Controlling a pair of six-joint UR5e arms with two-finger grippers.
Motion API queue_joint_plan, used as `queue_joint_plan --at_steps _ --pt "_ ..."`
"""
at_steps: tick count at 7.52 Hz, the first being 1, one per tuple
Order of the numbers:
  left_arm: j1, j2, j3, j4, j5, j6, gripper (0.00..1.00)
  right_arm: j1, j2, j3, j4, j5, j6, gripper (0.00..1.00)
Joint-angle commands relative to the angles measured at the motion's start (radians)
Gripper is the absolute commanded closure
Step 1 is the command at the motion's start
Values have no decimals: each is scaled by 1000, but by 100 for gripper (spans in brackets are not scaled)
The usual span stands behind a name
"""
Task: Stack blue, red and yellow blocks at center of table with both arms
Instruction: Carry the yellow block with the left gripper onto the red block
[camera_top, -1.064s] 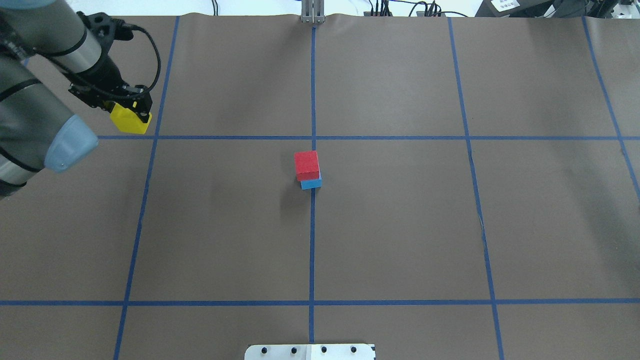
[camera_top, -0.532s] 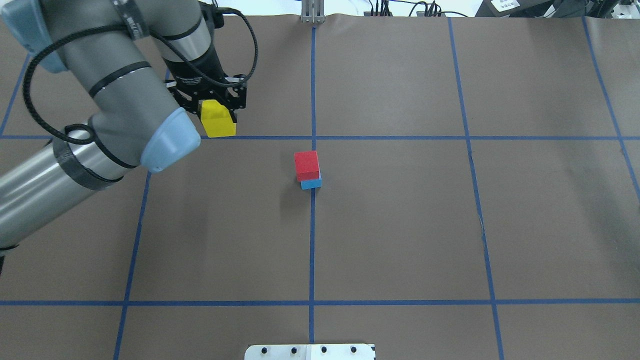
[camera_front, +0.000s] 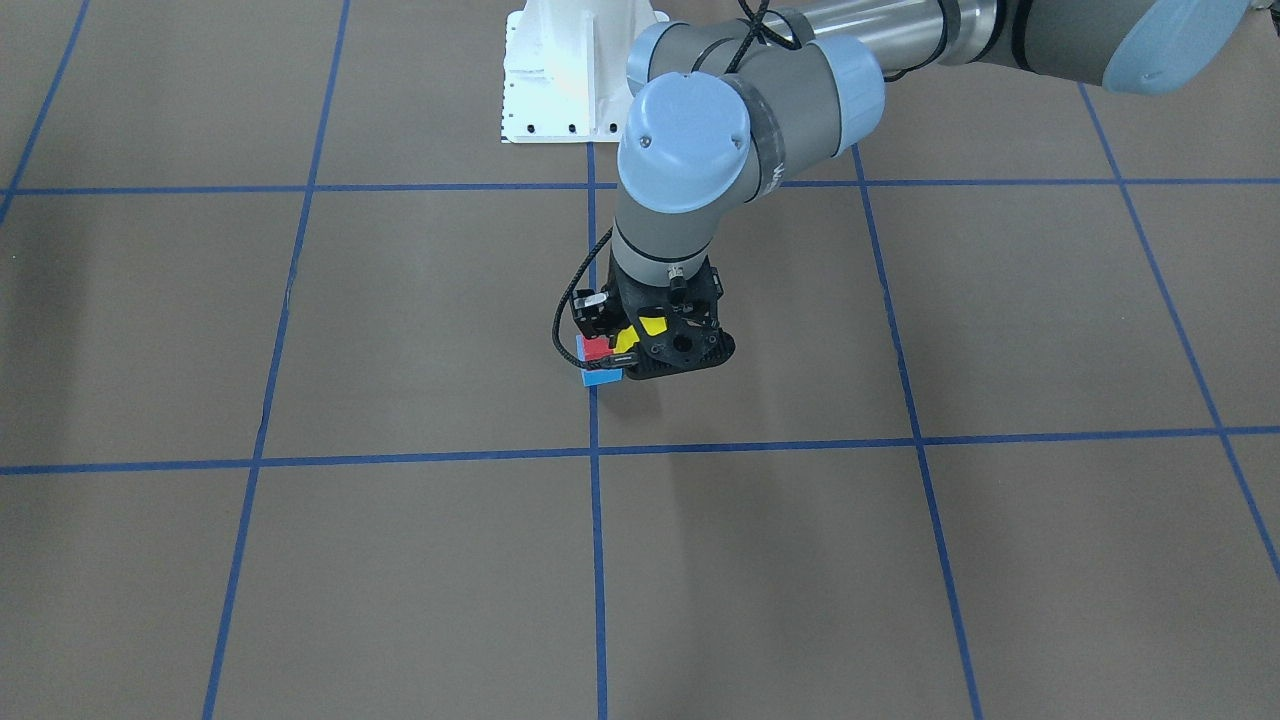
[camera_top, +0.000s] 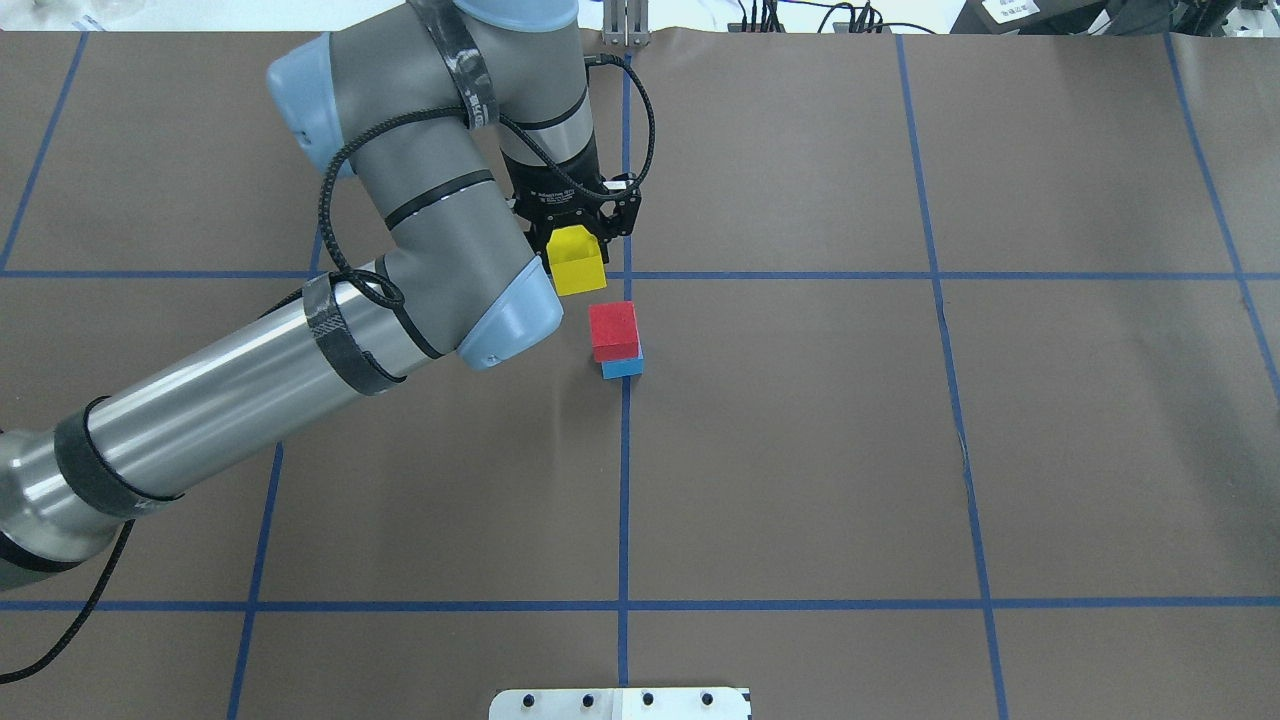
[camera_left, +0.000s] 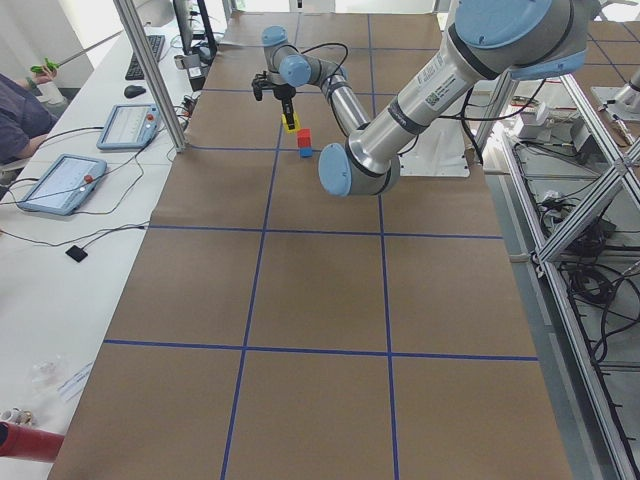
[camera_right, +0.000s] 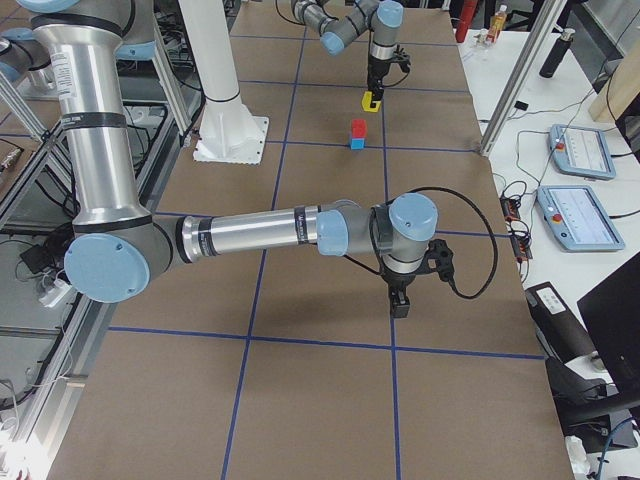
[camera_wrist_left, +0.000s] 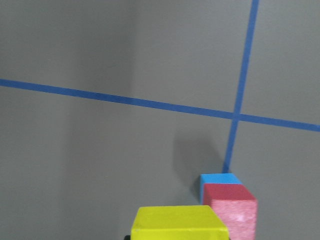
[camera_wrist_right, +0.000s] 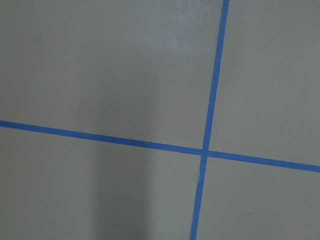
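Note:
A red block (camera_top: 614, 330) sits on a blue block (camera_top: 623, 368) at the table's center cross; both also show in the left wrist view, red (camera_wrist_left: 232, 210) on blue (camera_wrist_left: 219, 179). My left gripper (camera_top: 578, 245) is shut on a yellow block (camera_top: 578, 265) and holds it in the air just behind and left of the stack, not touching it. In the front-facing view the yellow block (camera_front: 653, 326) shows inside the left gripper (camera_front: 655, 345) beside the red block (camera_front: 596, 348). My right gripper (camera_right: 400, 305) shows only in the exterior right view, high over the table; I cannot tell whether it is open.
Blue tape lines (camera_top: 624, 480) divide the brown table cover into squares. The white robot base plate (camera_top: 620, 703) lies at the near edge. Operator tablets (camera_right: 578, 150) lie on the side bench beyond the table.
My left arm has swung from the table's far left toward the center, carrying the yellow block to just beside the red-on-blue stack. The stack has not moved.

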Motion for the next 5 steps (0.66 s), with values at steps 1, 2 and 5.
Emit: queue_joint_plan --at_steps 1,2,5 --pt "34 -7 29 -30 1 -38 100 0 0 2 0 0 1 0" --pt "43 -7 27 -36 1 -44 100 0 0 2 0 0 1 0" --pt "69 -7 29 -36 17 -55 100 0 -1 0 0 0 -1 0"
